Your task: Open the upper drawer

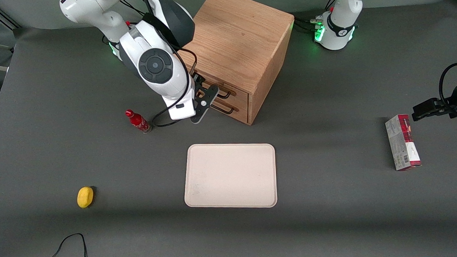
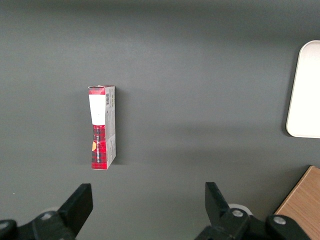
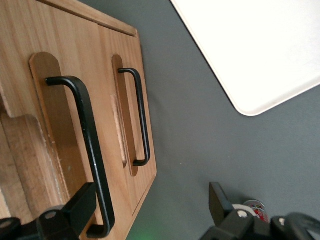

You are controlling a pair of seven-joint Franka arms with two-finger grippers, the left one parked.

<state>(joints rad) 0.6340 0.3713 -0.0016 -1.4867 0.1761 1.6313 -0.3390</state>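
The light oak cabinet (image 1: pixel 240 36) stands at the back of the table, its drawer fronts turned toward the working arm. The upper drawer (image 1: pixel 235 91) has a long black bar handle (image 1: pixel 225 93); in the right wrist view this handle (image 3: pixel 89 145) is the closer one. The lower drawer's handle (image 1: pixel 228 110) (image 3: pixel 141 117) sits below it, nearer the table. My right gripper (image 1: pixel 208 98) (image 3: pixel 150 205) is open right in front of the drawers. One finger (image 3: pixel 80 205) sits beside the end of the upper handle; the other finger (image 3: pixel 220 200) hangs over the grey table. It holds nothing.
A cream tray (image 1: pixel 230 176) (image 3: pixel 260 50) lies nearer the front camera than the cabinet. A small red bottle (image 1: pixel 138 121) stands beside the working arm. A yellow object (image 1: pixel 85 196) lies near the front edge. A red-and-white box (image 1: pixel 402 142) (image 2: pixel 102 127) lies toward the parked arm's end.
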